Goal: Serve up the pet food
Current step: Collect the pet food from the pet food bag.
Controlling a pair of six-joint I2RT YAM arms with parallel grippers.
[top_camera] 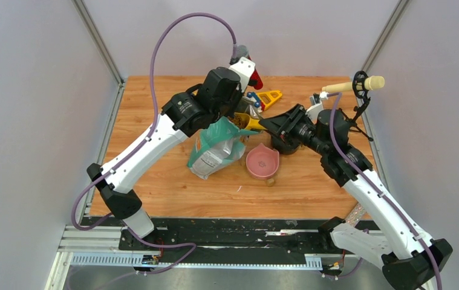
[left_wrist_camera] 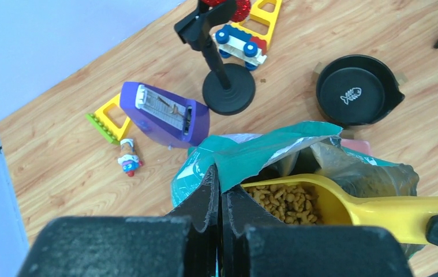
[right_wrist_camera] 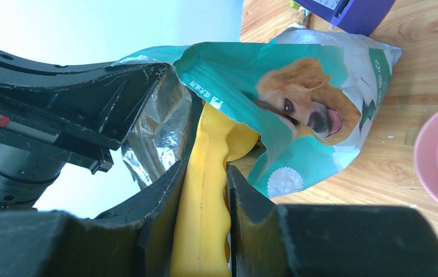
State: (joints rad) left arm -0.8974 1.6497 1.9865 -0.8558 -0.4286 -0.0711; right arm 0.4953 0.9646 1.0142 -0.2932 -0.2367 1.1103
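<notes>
The teal-green bag [top_camera: 214, 148] stands open on the table. My left gripper [left_wrist_camera: 220, 179] is shut on the bag's upper edge [left_wrist_camera: 245, 158] and holds it open. My right gripper [right_wrist_camera: 203, 184] is shut on the handle of the yellow scoop [right_wrist_camera: 205, 190]. The scoop's bowl [left_wrist_camera: 297, 199] sits in the bag's mouth, filled with brown kibble [left_wrist_camera: 283, 202]. The scoop [top_camera: 248, 122] also shows in the top view, with kibble in it at the bag's top. The pink bowl [top_camera: 262, 162] stands just right of the bag, with no kibble in it.
A black bowl with a fish mark [left_wrist_camera: 358, 89] lies to the right of the bag, beyond the pink bowl. A purple box [left_wrist_camera: 164, 115], a black stand [left_wrist_camera: 228, 89], toy blocks [left_wrist_camera: 245, 43] and a small figure [left_wrist_camera: 128, 161] lie at the back. A microphone [top_camera: 360, 84] stands at the right edge.
</notes>
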